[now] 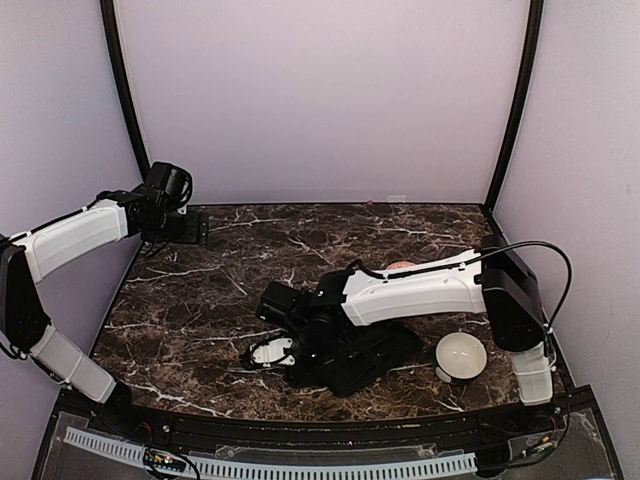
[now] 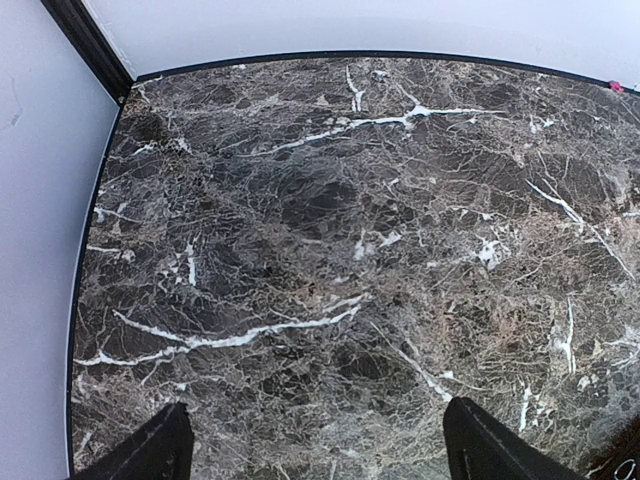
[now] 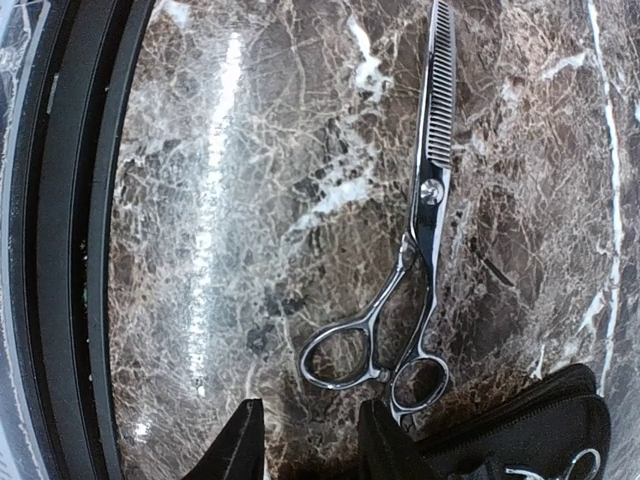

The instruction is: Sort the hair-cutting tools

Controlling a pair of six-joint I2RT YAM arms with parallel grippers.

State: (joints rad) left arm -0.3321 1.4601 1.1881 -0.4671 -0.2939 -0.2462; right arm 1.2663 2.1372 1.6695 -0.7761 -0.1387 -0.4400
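The right gripper (image 3: 312, 412) is partly open. Its two dark fingers (image 3: 240, 445) hold nothing and hang just short of the looped handles of the silver metal thinning scissors (image 3: 430, 195). It cannot be told whether a fingertip touches the nearer loop. The scissors lie closed on the dark veined marble table (image 3: 250, 200), with the toothed blade pointing away from the gripper. Beside the fingers, a flat black zipped case (image 3: 540, 425) is cut off at the frame edge. The left gripper (image 2: 315, 412) is spread wide and empty above the marble.

The black case (image 3: 520, 430) — with a silver looped handle (image 3: 577, 464) in it — runs off the bottom edge.
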